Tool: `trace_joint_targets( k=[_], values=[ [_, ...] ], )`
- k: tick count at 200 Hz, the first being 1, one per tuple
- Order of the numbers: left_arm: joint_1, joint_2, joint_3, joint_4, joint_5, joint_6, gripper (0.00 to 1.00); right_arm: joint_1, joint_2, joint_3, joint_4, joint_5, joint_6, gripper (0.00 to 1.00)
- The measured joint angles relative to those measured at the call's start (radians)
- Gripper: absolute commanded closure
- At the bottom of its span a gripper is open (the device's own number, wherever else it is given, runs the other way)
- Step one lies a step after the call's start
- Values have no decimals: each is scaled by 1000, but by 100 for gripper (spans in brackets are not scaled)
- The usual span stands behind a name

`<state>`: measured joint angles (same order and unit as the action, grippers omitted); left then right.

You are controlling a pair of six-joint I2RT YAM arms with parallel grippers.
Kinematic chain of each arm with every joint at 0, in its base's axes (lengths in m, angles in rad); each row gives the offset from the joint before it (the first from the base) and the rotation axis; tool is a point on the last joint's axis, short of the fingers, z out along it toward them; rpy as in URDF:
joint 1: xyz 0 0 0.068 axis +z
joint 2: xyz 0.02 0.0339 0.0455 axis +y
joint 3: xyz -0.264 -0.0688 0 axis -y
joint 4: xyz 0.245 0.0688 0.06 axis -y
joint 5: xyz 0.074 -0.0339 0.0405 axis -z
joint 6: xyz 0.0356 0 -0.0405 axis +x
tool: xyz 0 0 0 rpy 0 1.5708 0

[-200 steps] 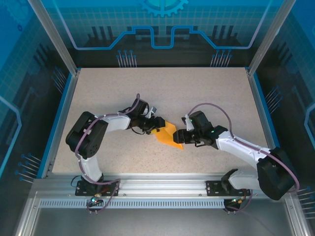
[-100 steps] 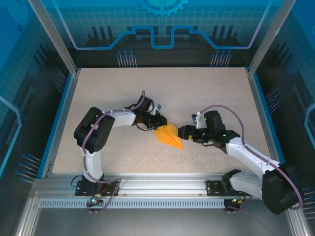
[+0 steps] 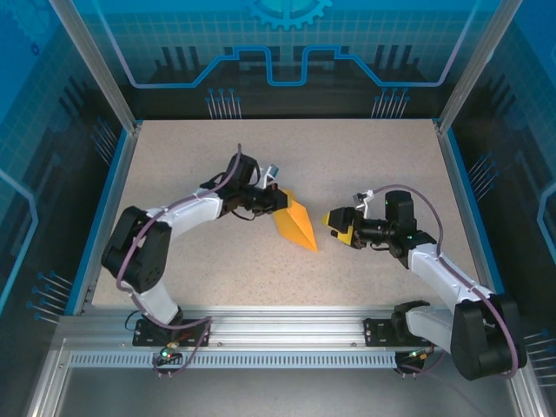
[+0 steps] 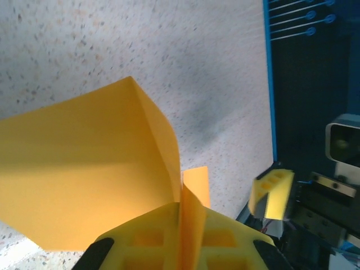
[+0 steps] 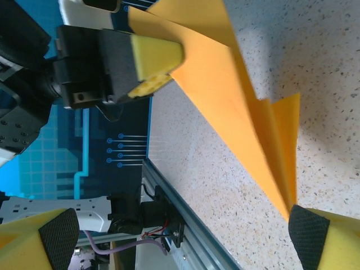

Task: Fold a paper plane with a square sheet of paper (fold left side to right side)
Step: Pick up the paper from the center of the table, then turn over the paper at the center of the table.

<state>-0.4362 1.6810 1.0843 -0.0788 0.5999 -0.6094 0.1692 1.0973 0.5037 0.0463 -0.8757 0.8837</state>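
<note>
The orange sheet of paper [image 3: 296, 225] is folded into a slim pointed shape, its tip toward the near side of the table. My left gripper [image 3: 278, 204] is shut on its upper left end. In the left wrist view the yellow fingers [image 4: 140, 239] pinch the paper's upright crease [image 4: 190, 222], and a wide flap [image 4: 84, 169] spreads to the left. My right gripper [image 3: 337, 227] stands open just right of the paper, apart from it. In the right wrist view the paper [image 5: 236, 95] lies beyond my open right gripper [image 5: 183, 236].
The speckled table [image 3: 287, 148] has blue side edges [image 3: 111, 187] and an aluminium rail [image 3: 287, 326] along the near side. Blue and black panels wall the cell at the back and sides. Both arm bases sit on the rail.
The left gripper has shut on the paper and drawn it slightly left and back. The right gripper has opened, let go of the paper and pulled away to the right.
</note>
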Motion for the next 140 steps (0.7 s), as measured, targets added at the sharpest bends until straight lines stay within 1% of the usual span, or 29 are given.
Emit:
trace_joint_targets(
  k=[44, 73, 107, 140],
  values=[
    [36, -122, -16, -29, 30, 26, 96, -1, 5, 0, 0, -33, -20, 0],
    [50, -196, -18, -25, 71, 18, 96, 6, 50, 0, 26, -55, -40, 0],
    [51, -231, -18, 6, 124, -10, 96, 59, 122, 0, 100, -81, -38, 0],
    [51, -233, -20, 13, 155, -24, 96, 110, 145, 13, 174, -103, -27, 0]
  ],
)
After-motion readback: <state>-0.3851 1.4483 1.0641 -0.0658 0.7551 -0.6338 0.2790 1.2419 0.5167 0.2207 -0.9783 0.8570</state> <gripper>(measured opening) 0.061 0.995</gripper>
